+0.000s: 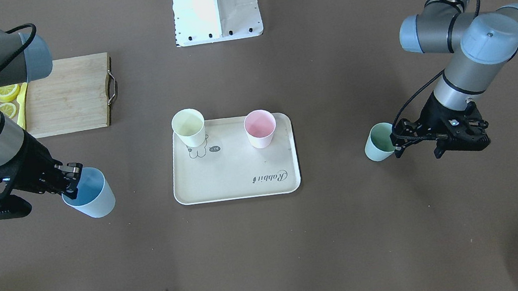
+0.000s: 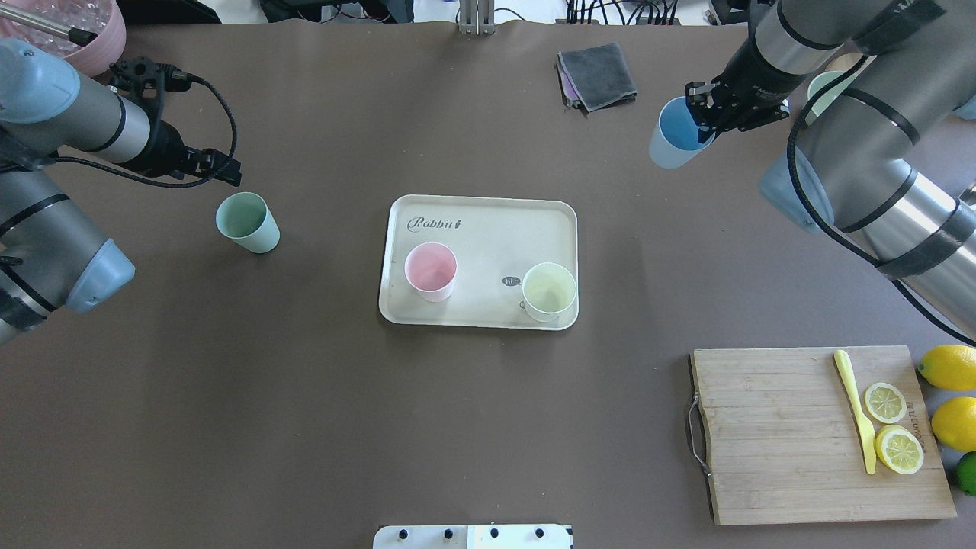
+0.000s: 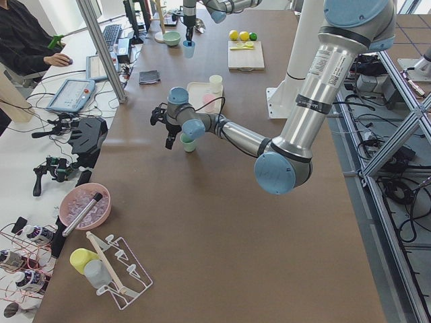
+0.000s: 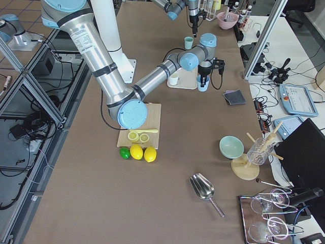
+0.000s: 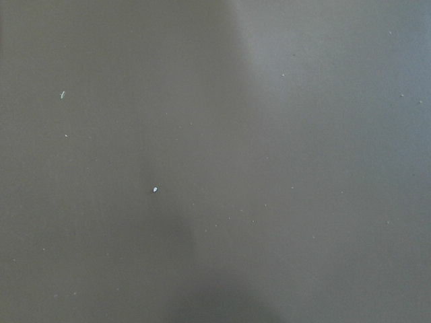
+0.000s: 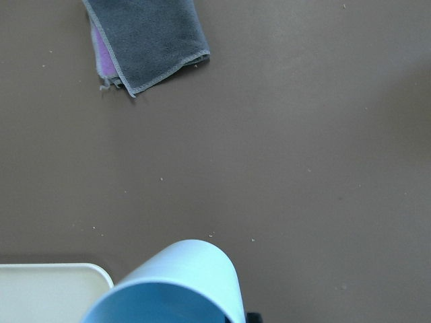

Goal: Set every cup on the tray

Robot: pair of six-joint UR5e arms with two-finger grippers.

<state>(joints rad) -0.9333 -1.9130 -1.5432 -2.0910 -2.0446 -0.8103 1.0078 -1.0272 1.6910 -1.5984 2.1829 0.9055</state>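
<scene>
Blue cup (image 6: 168, 286) upright in right gripper (image 1: 72, 182) (rim pinched).

left pincer (image 1: 396, 138) low, jaws apart | right pincer (image 1: 71, 185) raised, pointing almost straight down, clamped

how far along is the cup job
Halfway. Done: the pale yellow cup and pink cup stand on the tray. In hand: the right gripper holds the light blue cup by its rim, off the tray. To do: the mint green cup sits on the table beside the left gripper, apparently ungripped.
</scene>
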